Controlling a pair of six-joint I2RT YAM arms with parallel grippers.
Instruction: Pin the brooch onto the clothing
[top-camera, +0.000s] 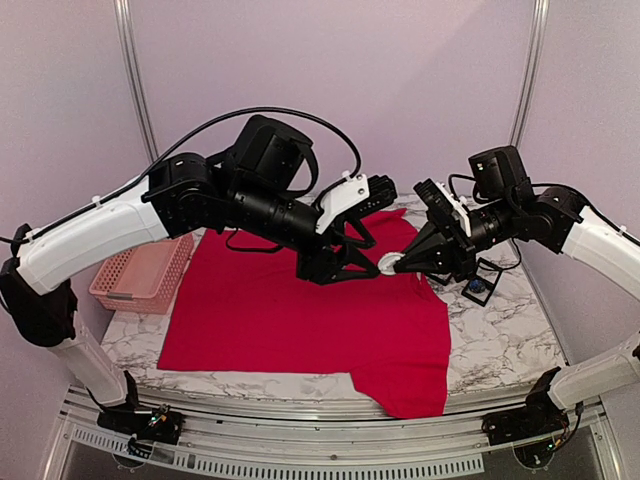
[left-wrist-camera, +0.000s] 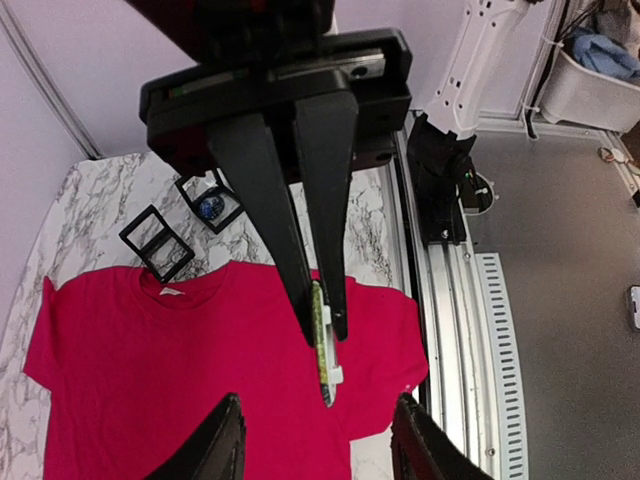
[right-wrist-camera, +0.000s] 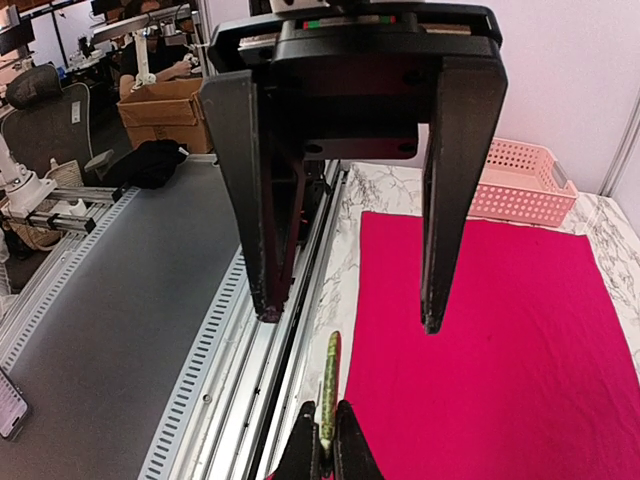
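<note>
The clothing, a red T-shirt (top-camera: 280, 320) (left-wrist-camera: 150, 370) (right-wrist-camera: 500, 350), lies flat on the marble table, white neck label (left-wrist-camera: 170, 292) showing. Above its right part my right gripper (top-camera: 398, 264) (right-wrist-camera: 327, 408) is shut on the brooch (top-camera: 388, 264) (right-wrist-camera: 330, 370), a thin disc seen edge-on with a green rim and a white clasp (left-wrist-camera: 326, 375). Facing it, my left gripper (top-camera: 368, 265) (left-wrist-camera: 316, 400) is open. Its fingers (right-wrist-camera: 268, 300) stand on either side of the brooch's free end and do not touch it.
A pink basket (top-camera: 140, 275) (right-wrist-camera: 520, 185) stands at the table's left, beside the shirt's hem. Two black square boxes (left-wrist-camera: 157, 243) lie by the collar, one holding a blue thing (left-wrist-camera: 207, 205) (top-camera: 478, 288). The table's metal front rail (top-camera: 320, 435) runs below the shirt.
</note>
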